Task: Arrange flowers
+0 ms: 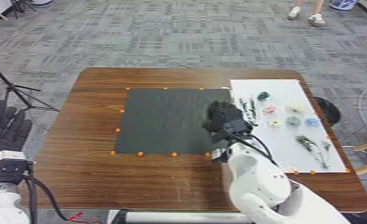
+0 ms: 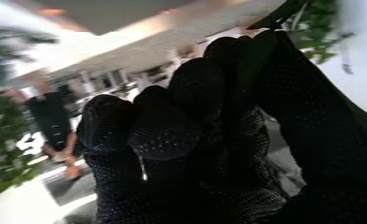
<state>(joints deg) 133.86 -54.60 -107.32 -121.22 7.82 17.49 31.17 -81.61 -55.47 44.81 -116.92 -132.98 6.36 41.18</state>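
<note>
Within curled robot hand (image 1: 220, 116), green leaf (image 2: 281, 16)

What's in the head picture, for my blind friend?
A robot's right hand is at the edge of a dark mat, beside a white board with small flowers and green sprigs. The left hand is open.

On the white board (image 1: 289, 89) lie separate blooms: dark green (image 1: 264, 95), pink (image 1: 269, 108), cream (image 1: 296, 107), yellow (image 1: 274, 123), blue-green (image 1: 293, 121) and light blue (image 1: 312, 122). A leafy sprig (image 1: 305, 142) lies near pale stems (image 1: 325, 147). The right robot hand (image 1: 222, 116) pinches a dark green leaf (image 2: 282, 15).
</note>
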